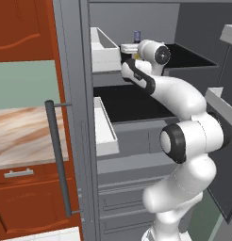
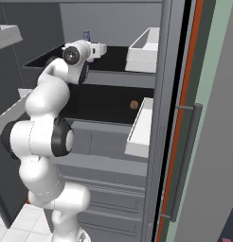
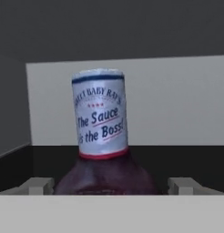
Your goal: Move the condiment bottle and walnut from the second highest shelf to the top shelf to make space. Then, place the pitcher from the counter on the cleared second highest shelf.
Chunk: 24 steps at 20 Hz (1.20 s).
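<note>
Broadly, cabinet: grey unit across the centre of both base views, black boards stacked inside.
Arm: rises from the lower right of the left base view, wrist at the upper centre, level with the highest board.
Top shelf: black board at upper right of the left base view; the hand reaches over it.
Second highest shelf: black board at mid-frame, just below; bottle absent from it, so half cleared by my reading.
Gripper: two pale fingertips at the bottom of the hand view, one at either side of the bottle's belly; whether they press it or stand just clear cannot be told.
Condiment bottle: upright, central in the hand view; its cap peeks above the hand in the left base view, at top-shelf level.
Walnut: small tan dot at mid-frame of the right base view, on the second board.
Progress: bottle move near its end; walnut and pitcher steps appear untouched.
</note>
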Tool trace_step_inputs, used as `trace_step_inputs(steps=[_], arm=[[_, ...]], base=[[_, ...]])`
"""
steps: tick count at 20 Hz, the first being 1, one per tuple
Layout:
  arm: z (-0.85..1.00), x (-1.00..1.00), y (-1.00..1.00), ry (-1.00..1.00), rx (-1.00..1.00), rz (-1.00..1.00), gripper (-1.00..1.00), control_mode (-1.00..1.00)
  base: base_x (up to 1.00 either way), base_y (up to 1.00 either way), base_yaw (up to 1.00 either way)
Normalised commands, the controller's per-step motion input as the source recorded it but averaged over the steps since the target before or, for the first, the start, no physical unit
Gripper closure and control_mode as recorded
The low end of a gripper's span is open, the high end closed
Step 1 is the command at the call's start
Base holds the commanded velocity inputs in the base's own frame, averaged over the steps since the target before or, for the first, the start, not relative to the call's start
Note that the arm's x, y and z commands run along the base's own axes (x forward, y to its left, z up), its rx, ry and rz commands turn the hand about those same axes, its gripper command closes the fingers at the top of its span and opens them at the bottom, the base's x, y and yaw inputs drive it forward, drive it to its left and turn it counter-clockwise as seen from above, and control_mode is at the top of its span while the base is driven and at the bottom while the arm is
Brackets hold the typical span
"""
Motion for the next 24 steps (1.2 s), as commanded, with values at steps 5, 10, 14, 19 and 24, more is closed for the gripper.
trace_step_inputs(steps=[5,10,14,19,24], arm=[[0.02,-0.06,0.00,0.00,0.00,0.00,-1.00,-1.00],[0.26,-0.14,0.00,0.00,0.00,0.00,-1.00,-1.00],[0.41,-0.09,0.00,0.00,0.00,0.00,-1.00,-1.00],[0.23,-0.15,0.00,0.04,0.00,0.00,-1.00,-1.00],[0.02,0.00,-0.07,0.01,0.00,0.00,-1.00,-1.00]], base=[[0.00,0.00,0.00],[0.00,0.00,0.00],[0.00,0.00,0.00],[0.00,0.00,0.00],[0.00,0.00,0.00]])
